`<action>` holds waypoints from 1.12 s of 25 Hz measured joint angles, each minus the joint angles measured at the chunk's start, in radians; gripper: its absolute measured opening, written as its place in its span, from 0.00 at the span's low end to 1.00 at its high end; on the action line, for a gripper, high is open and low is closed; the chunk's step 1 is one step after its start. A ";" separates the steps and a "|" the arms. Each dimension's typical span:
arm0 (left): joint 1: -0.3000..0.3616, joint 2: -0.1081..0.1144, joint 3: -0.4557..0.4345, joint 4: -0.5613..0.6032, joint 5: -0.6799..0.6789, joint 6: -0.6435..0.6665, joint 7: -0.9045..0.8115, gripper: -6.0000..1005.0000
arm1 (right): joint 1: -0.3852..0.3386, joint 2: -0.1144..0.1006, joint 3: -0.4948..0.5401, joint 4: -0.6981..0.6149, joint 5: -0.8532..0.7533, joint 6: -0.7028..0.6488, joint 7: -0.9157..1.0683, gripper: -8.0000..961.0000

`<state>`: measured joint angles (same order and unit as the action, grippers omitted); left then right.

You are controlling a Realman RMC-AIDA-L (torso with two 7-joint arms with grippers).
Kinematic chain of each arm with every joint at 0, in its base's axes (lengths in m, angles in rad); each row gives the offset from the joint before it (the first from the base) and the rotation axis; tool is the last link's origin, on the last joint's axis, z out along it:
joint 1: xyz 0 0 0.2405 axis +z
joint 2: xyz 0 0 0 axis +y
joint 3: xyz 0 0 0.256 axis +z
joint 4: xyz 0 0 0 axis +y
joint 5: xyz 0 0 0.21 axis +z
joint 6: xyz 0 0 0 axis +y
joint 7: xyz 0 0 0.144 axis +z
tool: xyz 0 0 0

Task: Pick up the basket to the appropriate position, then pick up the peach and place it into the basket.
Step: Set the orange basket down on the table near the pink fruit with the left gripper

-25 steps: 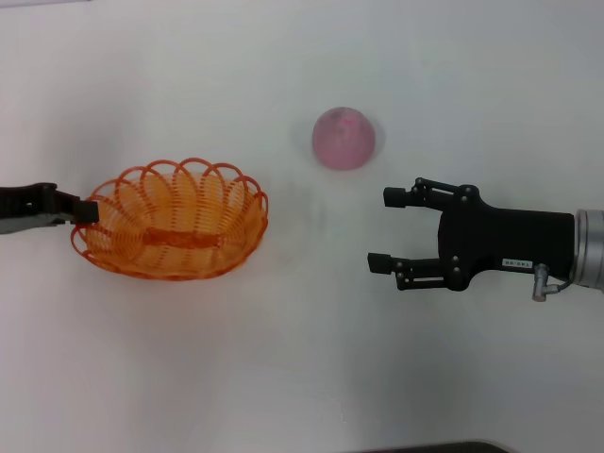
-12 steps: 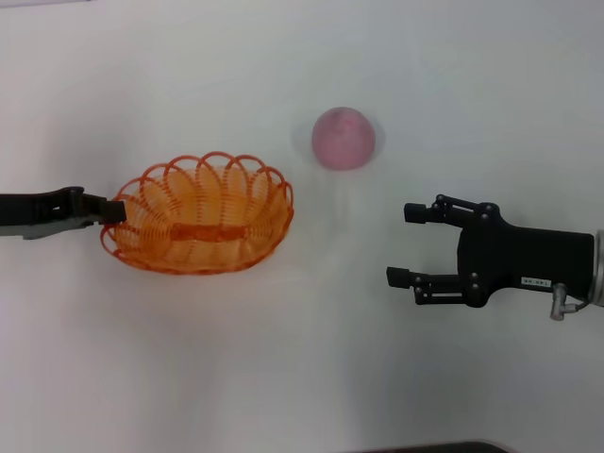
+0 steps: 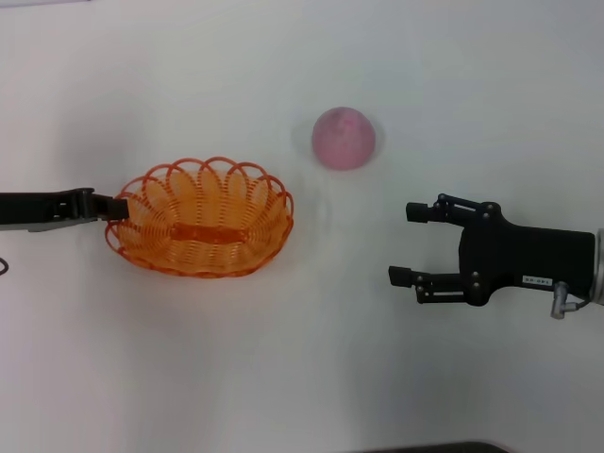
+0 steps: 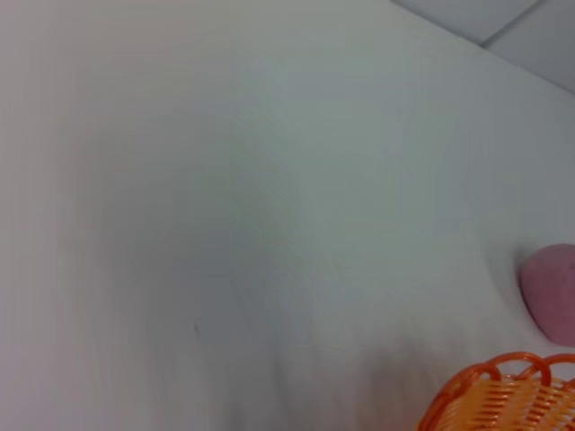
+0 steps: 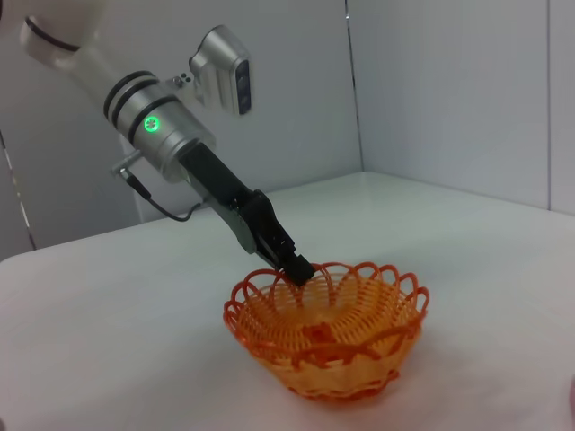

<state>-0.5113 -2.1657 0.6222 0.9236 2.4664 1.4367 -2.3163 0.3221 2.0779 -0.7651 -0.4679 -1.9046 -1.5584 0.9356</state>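
Basket (image 3: 200, 229) at 9 o'clock of table (image 3: 302, 377), long axis 9–3, opening up, seemingly set down; placing step looks nearly done; left gripper (image 3: 115, 205) pinched on its 9 o'clock rim; right gripper (image 3: 411, 244) at 3 o'clock, jaws apart, empty, pointing 9; peach (image 3: 343, 138) untouched, 2 o'clock of basket, well apart; pick-and-drop remains.
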 joint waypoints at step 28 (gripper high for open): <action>0.041 -0.006 0.088 0.008 -0.053 -0.077 -0.099 0.06 | 0.008 0.000 0.003 -0.001 -0.021 0.032 0.007 0.95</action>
<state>-0.4708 -2.1715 0.7103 0.9319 2.4134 1.3597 -2.4153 0.3300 2.0778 -0.7624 -0.4693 -1.9257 -1.5263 0.9431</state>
